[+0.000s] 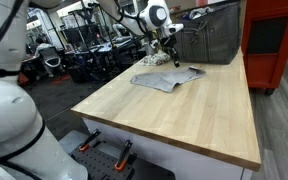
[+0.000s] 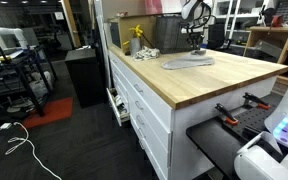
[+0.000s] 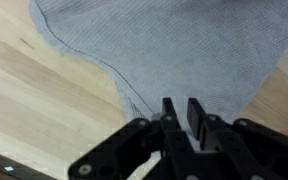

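Note:
A grey-blue cloth (image 1: 165, 79) lies flat on the wooden table (image 1: 174, 125); it shows in both exterior views (image 2: 189, 62). In the wrist view the cloth (image 3: 184, 45) fills the upper part, with bare wood to the left. My gripper (image 1: 167, 56) hangs a little above the far side of the cloth, also seen in an exterior view (image 2: 194, 45). In the wrist view the black fingers (image 3: 182, 112) stand close together with only a narrow gap, and nothing shows between them. The cloth does not look lifted.
A large grey bin (image 1: 209, 38) stands on the table behind the cloth. A red cabinet (image 1: 274, 40) stands beside the table. A yellow object (image 2: 137, 35) and small items sit at the table's far corner. Drawers (image 2: 144, 105) front the table (image 2: 204, 82).

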Controlling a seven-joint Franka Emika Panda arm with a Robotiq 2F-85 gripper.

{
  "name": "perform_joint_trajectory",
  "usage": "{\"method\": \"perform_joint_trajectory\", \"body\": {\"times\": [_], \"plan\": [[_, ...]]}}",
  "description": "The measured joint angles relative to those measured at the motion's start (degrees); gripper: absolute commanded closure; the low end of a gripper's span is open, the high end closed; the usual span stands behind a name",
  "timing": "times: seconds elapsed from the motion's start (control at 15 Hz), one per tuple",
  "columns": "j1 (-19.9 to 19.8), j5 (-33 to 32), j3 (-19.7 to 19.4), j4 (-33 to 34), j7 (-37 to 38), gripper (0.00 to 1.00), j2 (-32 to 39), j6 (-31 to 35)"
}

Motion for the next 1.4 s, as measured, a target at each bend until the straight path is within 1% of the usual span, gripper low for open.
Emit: {"method": "perform_joint_trajectory", "body": {"times": [0.4, 0.67, 0.87, 1.13, 1.27, 1.4], "plan": [[-1.5, 0.8, -0.7, 9.1, 3.6, 1.00, 8.6, -0.1], [-1.9, 0.8, -2.2, 14.6, 6.2, 1.00, 13.2, -0.1], [-1.9, 0.8, -3.7, 18.0, 9.1, 1.00, 15.4, -0.1], [-1.8, 0.7, -4.9, 20.5, 13.4, 1.00, 16.5, -0.1], [-1.8, 0.7, -5.0, 20.6, 13.4, 1.00, 16.2, -0.1], [-1.8, 0.7, -4.8, 18.8, 12.1, 1.00, 14.9, -0.1]]}}
